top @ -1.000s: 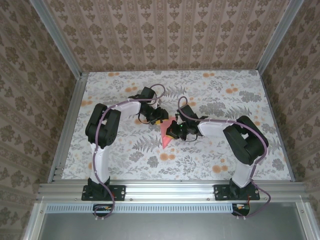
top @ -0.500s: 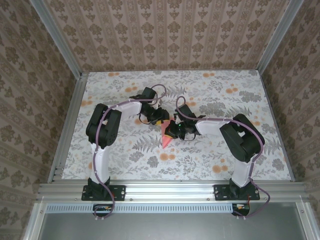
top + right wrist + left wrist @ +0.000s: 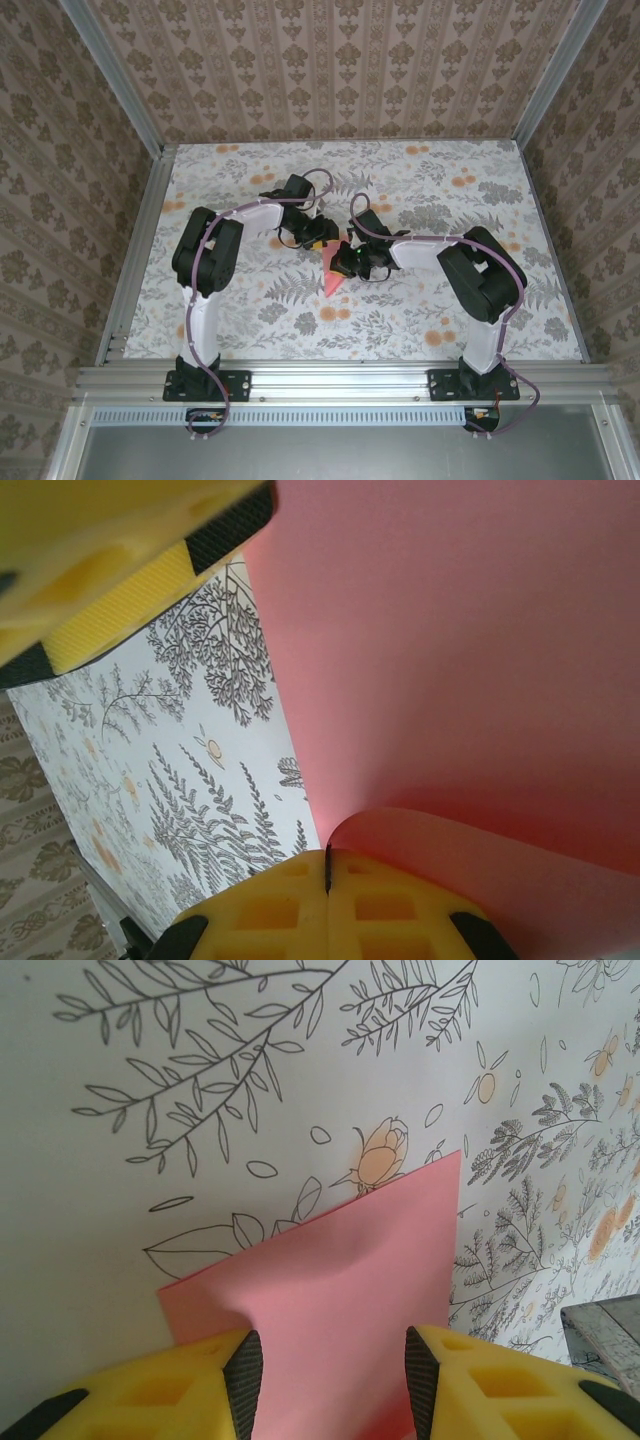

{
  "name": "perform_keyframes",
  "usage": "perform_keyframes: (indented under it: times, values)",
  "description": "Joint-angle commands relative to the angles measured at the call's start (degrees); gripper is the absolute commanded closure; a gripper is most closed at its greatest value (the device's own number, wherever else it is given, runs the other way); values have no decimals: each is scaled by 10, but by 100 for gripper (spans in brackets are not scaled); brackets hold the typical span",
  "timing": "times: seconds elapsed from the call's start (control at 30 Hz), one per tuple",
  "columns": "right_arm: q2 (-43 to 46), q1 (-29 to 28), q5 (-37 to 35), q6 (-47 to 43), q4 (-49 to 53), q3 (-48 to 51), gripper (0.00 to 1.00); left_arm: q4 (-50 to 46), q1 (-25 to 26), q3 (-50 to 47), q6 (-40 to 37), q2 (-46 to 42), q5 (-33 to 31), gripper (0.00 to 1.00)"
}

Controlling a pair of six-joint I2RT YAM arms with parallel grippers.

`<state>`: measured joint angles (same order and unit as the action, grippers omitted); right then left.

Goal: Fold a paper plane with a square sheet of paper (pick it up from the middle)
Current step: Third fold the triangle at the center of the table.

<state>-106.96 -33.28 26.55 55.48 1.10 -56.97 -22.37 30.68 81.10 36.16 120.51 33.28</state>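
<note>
The salmon-pink square sheet of paper point(image 3: 332, 275) lies on the flowered table between the two arms, showing a pointed outline from above. My left gripper point(image 3: 318, 240) stands open over it; its yellow fingers point(image 3: 180, 1390) straddle the sheet point(image 3: 340, 1280), which dents beside the left pad. My right gripper point(image 3: 346, 262) is shut on the sheet's edge, and the paper point(image 3: 450, 630) curls up into the closed jaws of that gripper point(image 3: 327, 872). A left finger point(image 3: 130, 570) shows at the top left of the right wrist view. A paper plane is out of view.
The table cloth point(image 3: 250, 300) carries grey leaves and orange printed flowers point(image 3: 437, 337). Aluminium rails point(image 3: 135, 240) and patterned walls close in the table on three sides. Both arms' elbows point(image 3: 205, 250) stand above the table's middle band.
The right arm has crept slightly left toward the left gripper, covering a bit more of the sheet. The left arm has held still.
</note>
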Motion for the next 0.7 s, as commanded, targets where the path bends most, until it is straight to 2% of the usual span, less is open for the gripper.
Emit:
perform_keyframes:
  times: [0.0,0.5,0.67]
  values:
    - [-3,-5,-14,-7,16,-6,96,-35,5,6,-12,27,-4,54]
    - [-6,-7,-24,-20,33,-13,95,-40,9,11,-14,28,-1,54]
    - [-9,-6,-24,-22,33,-10,91,-44,12,17,-15,28,-1,54]
